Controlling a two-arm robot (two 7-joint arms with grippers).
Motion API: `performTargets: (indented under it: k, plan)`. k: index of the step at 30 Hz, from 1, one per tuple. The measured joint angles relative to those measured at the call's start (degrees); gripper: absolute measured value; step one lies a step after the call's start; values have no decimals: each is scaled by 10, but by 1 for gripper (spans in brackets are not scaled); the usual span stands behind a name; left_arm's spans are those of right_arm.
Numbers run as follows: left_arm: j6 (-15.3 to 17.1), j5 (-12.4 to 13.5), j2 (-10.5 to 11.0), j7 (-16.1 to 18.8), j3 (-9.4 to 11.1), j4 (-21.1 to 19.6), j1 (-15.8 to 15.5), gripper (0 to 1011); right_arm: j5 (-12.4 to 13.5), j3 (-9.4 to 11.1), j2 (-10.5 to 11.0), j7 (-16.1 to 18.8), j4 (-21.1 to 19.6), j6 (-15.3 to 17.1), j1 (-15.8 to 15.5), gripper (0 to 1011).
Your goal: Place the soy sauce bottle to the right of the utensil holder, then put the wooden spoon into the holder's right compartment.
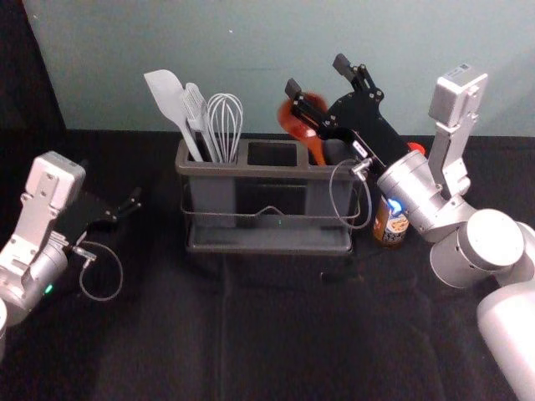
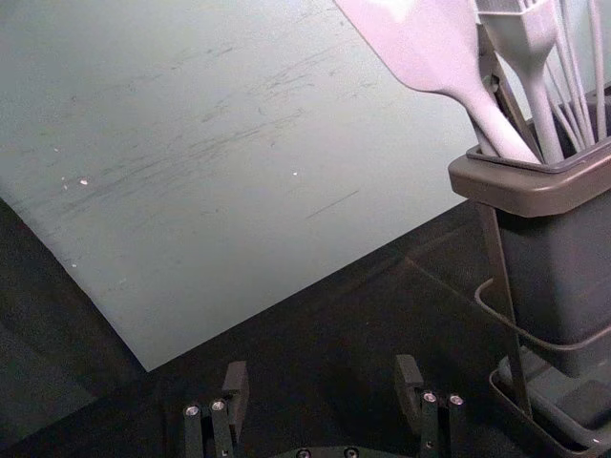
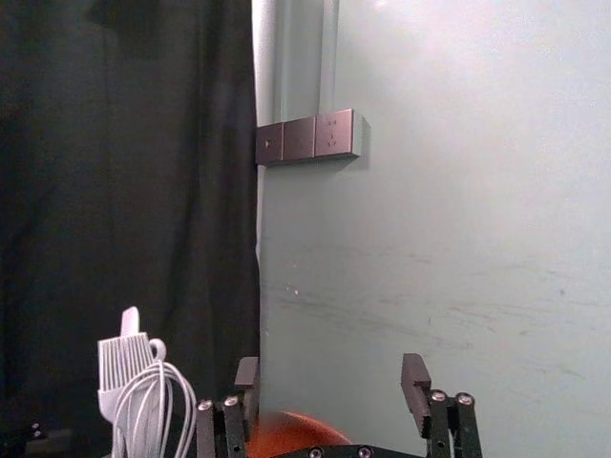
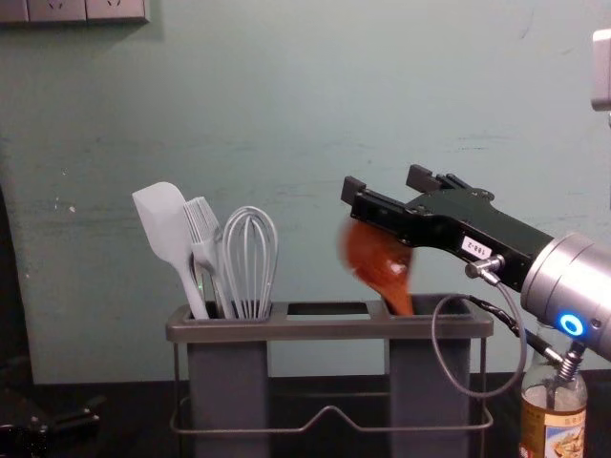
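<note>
The wooden spoon (image 1: 303,119) stands in the right compartment of the utensil holder (image 1: 276,171), its bowl up and leaning left in the chest view. My right gripper (image 1: 316,73) is open above the spoon; in the right wrist view the right gripper (image 3: 332,386) has the spoon's bowl (image 3: 291,434) low near its base, with nothing between the fingertips. To the right of the holder stands the soy sauce bottle (image 1: 390,221), partly hidden by the right arm; its label (image 4: 554,434) shows in the chest view. My left gripper (image 1: 134,203), open in the left wrist view (image 2: 323,382), is idle left of the holder.
A white spatula (image 4: 164,224), a brush (image 4: 203,229) and a whisk (image 4: 250,258) stand in the holder's left compartment. Behind the black-covered table (image 1: 276,334) rises a pale wall (image 1: 251,58). A dark curtain (image 3: 134,191) hangs at the left.
</note>
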Motion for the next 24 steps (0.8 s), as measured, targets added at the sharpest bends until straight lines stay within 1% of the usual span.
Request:
performTargets:
  k: [1,2,3,22,24]
  plan:
    - [0,0,0,0,0,0,0,1005,0,0,0,0,0,0,0,958]
    - [0,0,0,0,0,0,0,1005,0,0,0,0,0,0,0,998]
    - [0,0,0,0,0,0,0,1005,0,0,0,0,0,0,0,1004]
    - [0,0,0,0,0,0,0,1005,-1,0,-1,-1,0,0,1,1004]
    - [0,0,0,0,0,0,0,1005,-2,-1,3,-1,-4,5,1,1004]
